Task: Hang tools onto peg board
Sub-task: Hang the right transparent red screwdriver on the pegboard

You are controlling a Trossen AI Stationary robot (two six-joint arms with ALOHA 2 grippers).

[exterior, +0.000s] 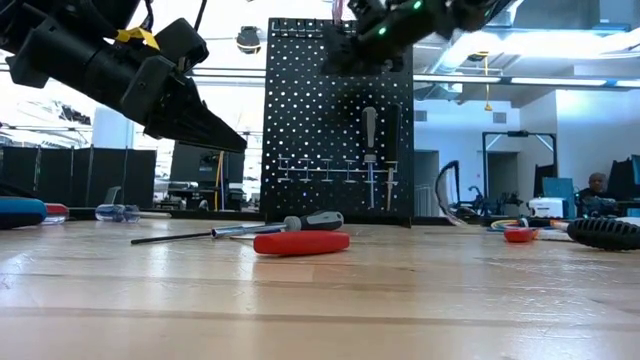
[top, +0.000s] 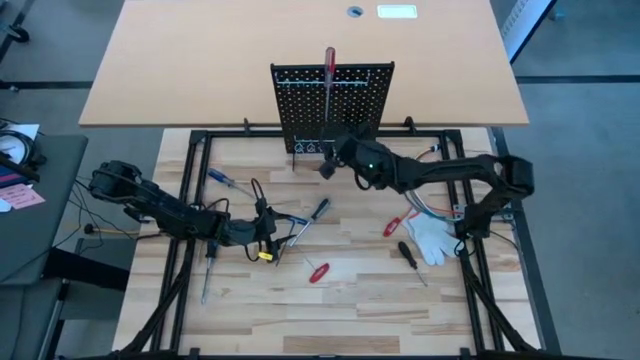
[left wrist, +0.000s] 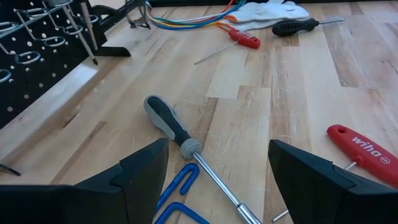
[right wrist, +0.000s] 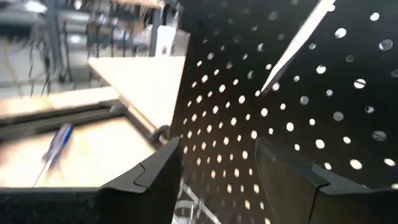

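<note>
The black peg board (top: 332,105) stands upright at the table's far middle. A red-handled screwdriver (top: 328,62) hangs against its face, handle at the top edge; its bare shaft (right wrist: 298,40) shows in the right wrist view. A grey-handled tool (exterior: 369,128) hangs lower on the board. My right gripper (top: 325,167) is open and empty, close in front of the board (right wrist: 323,124). My left gripper (top: 266,236) is open and empty, left of the middle, above a grey-and-black screwdriver (left wrist: 169,122) that lies flat on the table.
Loose on the table lie a blue screwdriver (top: 228,180), two small red T-handled tools, a black-handled screwdriver (top: 410,254) and a white glove (top: 431,238). A blue T-handled hex key lies under my left gripper.
</note>
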